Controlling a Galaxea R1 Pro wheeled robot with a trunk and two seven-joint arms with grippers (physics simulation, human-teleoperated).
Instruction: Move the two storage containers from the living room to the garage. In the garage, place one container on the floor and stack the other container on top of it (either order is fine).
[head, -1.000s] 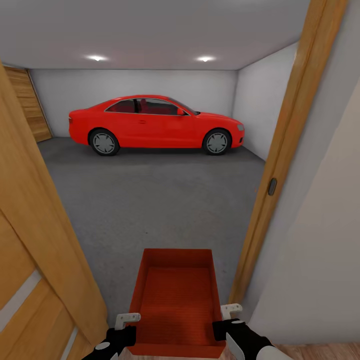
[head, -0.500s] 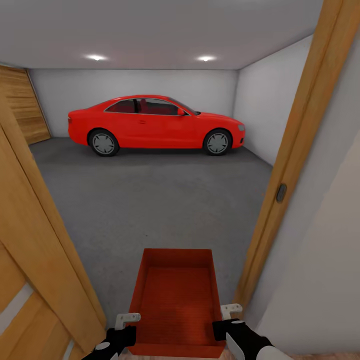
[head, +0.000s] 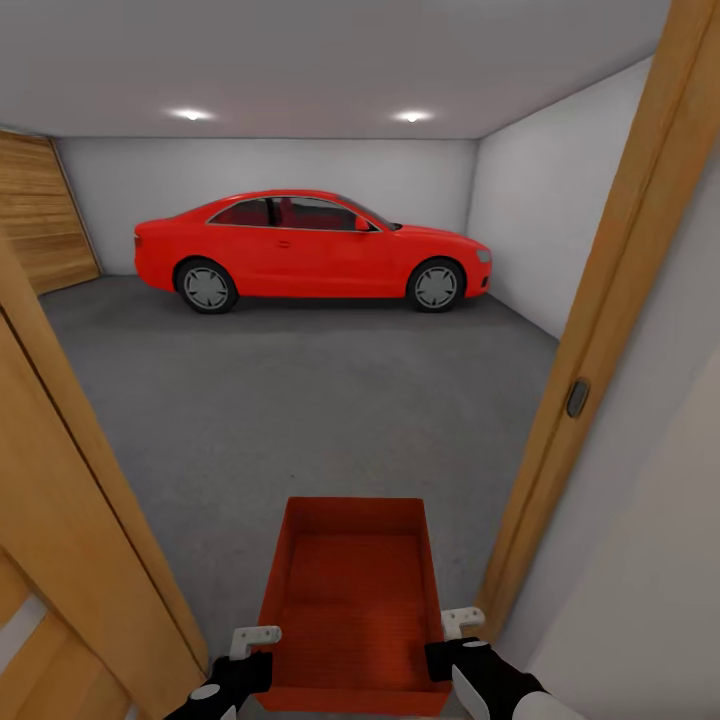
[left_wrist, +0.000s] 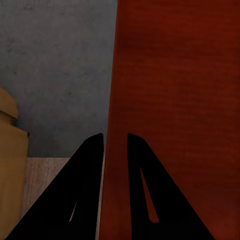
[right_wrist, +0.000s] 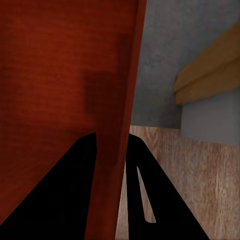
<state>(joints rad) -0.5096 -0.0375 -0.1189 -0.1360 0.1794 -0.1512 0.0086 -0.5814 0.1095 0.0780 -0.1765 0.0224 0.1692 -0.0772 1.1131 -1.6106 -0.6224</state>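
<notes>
While clamped by each end effector (left (head: 256, 634), right (head: 462, 621)), the storage container (head: 350, 600) sits between them.

Threshold between a house interior and its garage (head: 300, 160). The garage is identified by the parked red car (head: 310, 248), the speckled grey concrete floor (head: 300, 400), bare white walls (head: 520, 230) and recessed ceiling lights (head: 192, 115). An orange wooden door frame (head: 590, 350) and wood plank flooring (right_wrist: 175, 180) mark the domestic side.

My head camera looks from the doorway into the garage (head: 300, 400). My wrist cameras sit close against the storage container (head: 352, 600), each on one side wall. All three share it.
</notes>
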